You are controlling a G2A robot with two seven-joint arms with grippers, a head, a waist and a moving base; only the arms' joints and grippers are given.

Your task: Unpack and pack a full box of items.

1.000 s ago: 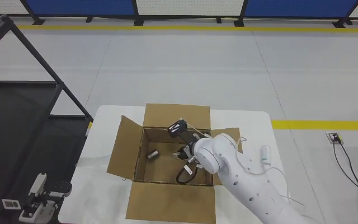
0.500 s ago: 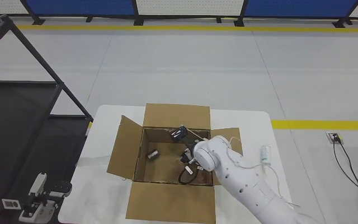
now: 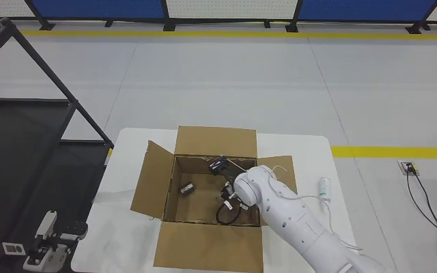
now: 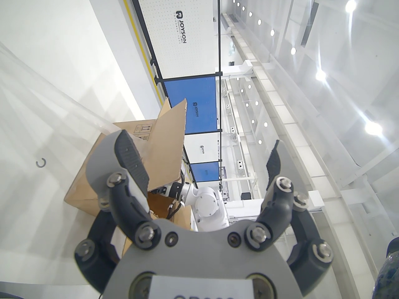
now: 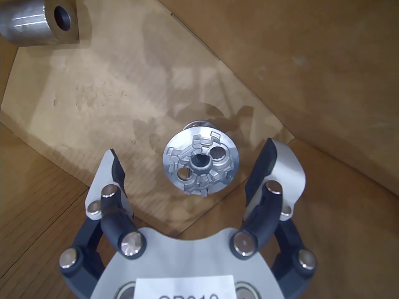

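Right arm [image 3: 287, 218]: enters top view from 5 o'clock, wrist angled down near centre.
Right gripper [image 5: 191, 148]: pointing down, fingers spread wide, pads bare.
Left gripper [image 4: 198, 140]: fingers spread wide, pads bare.

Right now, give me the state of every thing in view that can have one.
Brown cardboard box: open, flaps folded out.
Grey metal cylinder with a bore: lying on its side on the box floor.
Silver flanged metal disc: flange up on the box floor, ungripped.
Right claw: open, inside the box over the disc, not touching it.
Left claw: open, empty, outside the box.
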